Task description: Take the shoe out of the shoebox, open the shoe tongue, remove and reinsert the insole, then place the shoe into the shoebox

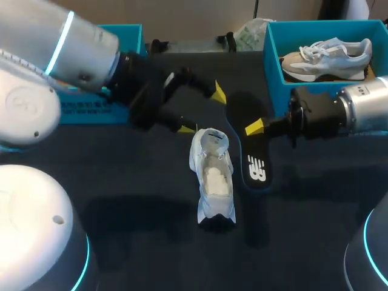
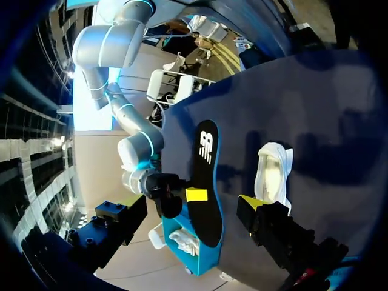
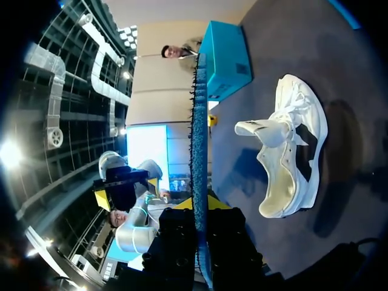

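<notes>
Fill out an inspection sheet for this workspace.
Surface: dark table.
Job's things: white shoe on the table, tongue pulled up; insole out of it, held beside it; teal shoebox at the far right.
Clutter: second shoe in the shoebox; another teal box at the far left, partly behind the left arm; plastic bag at the far edge.
Grippers: left gripper open, holding nothing, well above the table; right gripper shut on the insole.
Cables: one along the left arm.
Surroundings: no one reaches over the table.
</notes>
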Controlling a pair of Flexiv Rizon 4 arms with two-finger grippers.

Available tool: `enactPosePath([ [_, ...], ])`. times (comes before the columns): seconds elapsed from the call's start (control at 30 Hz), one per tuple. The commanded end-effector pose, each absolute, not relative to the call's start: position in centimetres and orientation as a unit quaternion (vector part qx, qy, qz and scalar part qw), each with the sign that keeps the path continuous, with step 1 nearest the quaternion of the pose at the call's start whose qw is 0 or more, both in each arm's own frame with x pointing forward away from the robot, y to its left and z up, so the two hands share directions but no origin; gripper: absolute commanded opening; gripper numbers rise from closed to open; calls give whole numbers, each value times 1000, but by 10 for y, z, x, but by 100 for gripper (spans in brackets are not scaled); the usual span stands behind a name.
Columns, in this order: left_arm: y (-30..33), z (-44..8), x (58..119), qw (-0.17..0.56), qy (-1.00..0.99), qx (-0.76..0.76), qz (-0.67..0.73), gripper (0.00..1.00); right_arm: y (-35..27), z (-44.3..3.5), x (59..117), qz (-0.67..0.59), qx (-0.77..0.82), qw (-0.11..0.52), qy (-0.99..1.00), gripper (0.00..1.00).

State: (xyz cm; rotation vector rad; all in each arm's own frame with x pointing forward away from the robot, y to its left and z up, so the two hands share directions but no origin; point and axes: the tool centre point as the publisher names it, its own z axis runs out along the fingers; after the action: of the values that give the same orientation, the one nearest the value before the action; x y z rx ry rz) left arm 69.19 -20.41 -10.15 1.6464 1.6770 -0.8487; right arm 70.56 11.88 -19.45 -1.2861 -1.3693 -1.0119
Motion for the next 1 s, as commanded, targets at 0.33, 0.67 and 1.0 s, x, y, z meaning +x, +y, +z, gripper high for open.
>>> enactPosePath([
  [0.33,-216,-95,697,231,678,664,-214,100,124,-199,710,-425,-513,476,-574,0],
  [0.67,-226,-81,694,169,718,655,-167,100,128,-202,707,-427,-511,474,-576,0],
  [1.0,-229,-81,707,88,742,656,-105,100,129,-202,703,-432,-510,472,-575,0],
])
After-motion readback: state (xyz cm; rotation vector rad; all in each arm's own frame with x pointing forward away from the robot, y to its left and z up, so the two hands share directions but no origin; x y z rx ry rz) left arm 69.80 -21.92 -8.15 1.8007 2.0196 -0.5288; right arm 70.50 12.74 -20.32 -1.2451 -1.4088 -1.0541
